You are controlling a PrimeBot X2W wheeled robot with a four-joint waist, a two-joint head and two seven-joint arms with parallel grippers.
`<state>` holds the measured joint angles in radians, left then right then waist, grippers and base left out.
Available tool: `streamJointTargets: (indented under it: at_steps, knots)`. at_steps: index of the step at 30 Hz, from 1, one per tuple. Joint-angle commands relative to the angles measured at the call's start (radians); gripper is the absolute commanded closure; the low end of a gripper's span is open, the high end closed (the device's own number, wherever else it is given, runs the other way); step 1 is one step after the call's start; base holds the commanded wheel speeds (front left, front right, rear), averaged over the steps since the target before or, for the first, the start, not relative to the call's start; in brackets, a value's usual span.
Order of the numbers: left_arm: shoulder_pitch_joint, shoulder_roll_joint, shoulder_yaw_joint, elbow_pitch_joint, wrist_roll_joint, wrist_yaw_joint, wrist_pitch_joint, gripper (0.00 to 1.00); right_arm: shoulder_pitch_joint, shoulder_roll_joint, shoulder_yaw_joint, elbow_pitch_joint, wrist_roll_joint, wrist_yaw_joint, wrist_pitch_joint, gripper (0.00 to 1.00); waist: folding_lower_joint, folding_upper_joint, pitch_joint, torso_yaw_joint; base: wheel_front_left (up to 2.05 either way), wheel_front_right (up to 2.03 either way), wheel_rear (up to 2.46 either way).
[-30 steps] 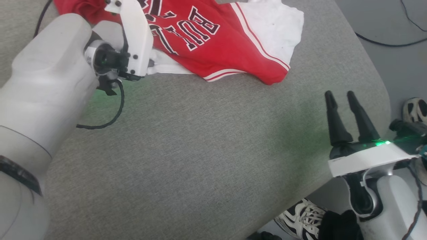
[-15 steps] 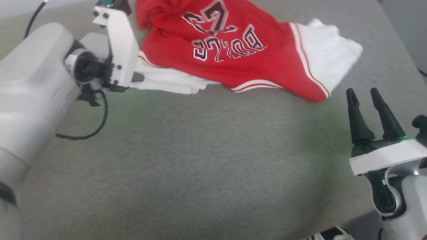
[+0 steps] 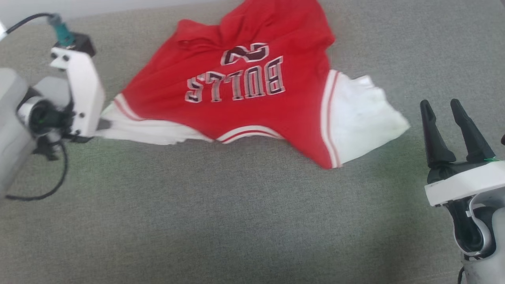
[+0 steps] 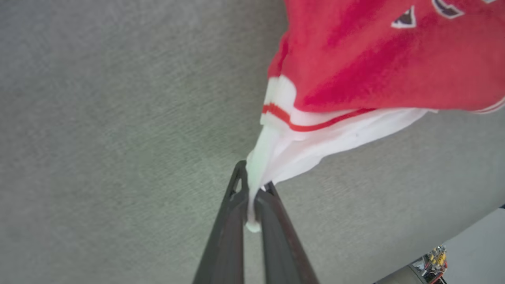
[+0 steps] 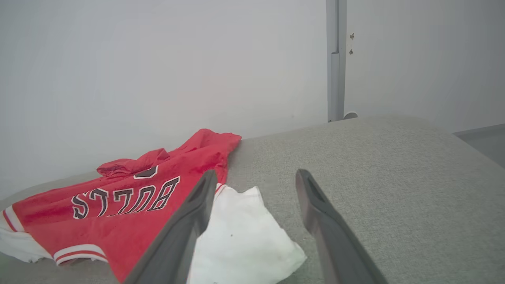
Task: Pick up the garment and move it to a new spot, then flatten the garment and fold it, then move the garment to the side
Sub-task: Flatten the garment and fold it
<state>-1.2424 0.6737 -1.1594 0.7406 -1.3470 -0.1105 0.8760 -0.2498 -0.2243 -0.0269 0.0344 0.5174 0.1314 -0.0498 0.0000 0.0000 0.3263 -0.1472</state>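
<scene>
One step barely started: left gripper [image 4: 253, 190] at left of frame pinches the white sleeve [image 4: 284, 152] of the crumpled red jersey T-shirt [image 3: 244, 106]. Right gripper [image 3: 440, 103] gapes, empty. Flattening and folding are yet to come.

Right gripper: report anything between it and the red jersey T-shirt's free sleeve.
Nothing visible does: only grey fabric surface lies between the right gripper, jaws open, and the white sleeve of the red jersey T-shirt.

A grey fabric-covered table [image 3: 236, 221] is lying broad and flat, running back to a pale wall [image 5: 158, 59], where a grey post [image 5: 335, 71] is standing upright.
</scene>
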Motion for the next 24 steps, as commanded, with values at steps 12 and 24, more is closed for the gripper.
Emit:
streamJointTargets:
  at_steps: [12, 24]
  knots:
    - [0.094, 0.054, -0.012, 0.088, 0.04, 0.022, -0.112, 1.0, 0.026, 0.006, -0.023, -0.044, -0.02, -0.001, 0.037, 0.0, 0.0, 0.0, 0.032, -0.042, 0.0, 0.0, 0.0]
    - [0.151, -0.012, 0.06, 0.104, -0.002, -0.015, -0.352, 0.0, 0.041, -0.033, -0.033, -0.058, -0.044, -0.001, 0.097, 0.0, 0.0, 0.0, -0.03, 0.044, 0.0, 0.0, 0.0]
